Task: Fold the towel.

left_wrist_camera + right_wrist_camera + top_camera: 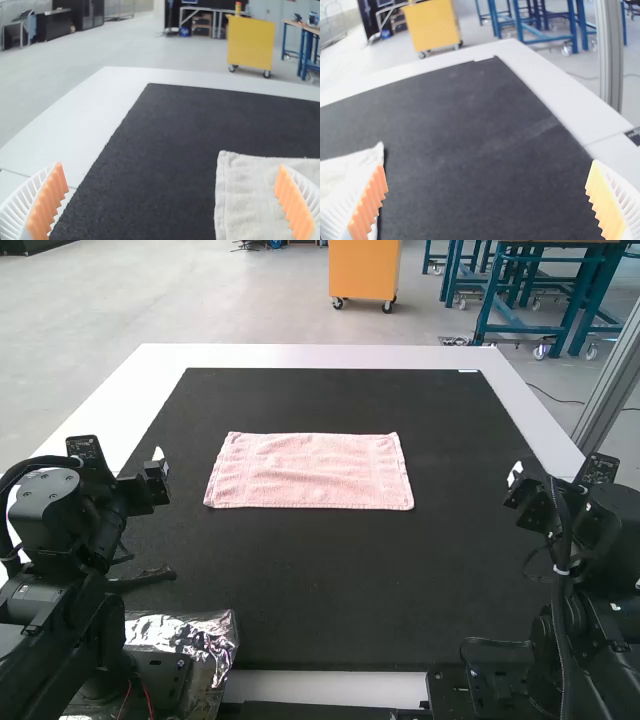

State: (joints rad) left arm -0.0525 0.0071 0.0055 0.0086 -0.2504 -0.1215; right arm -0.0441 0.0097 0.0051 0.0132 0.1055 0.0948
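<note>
We see the white table (330, 356) and, over most of it, the black mat (320, 590); on the mat, a little left of its middle, we find the pink towel (310, 472) lying flat, its long sides near and far; we see the left gripper (160, 466) to its left and the right gripper (512, 480) well off to its right, each with fingers wide apart.

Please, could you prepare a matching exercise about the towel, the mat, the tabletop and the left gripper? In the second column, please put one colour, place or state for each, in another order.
1. Towel
2. Mat
3. Tabletop
4. Left gripper

A. White, borders the mat
B. Open, jaws apart
C. Black, lies under the towel
D. Pink, lies flat

Pairs: 1-D, 2-C, 3-A, 4-B
</note>
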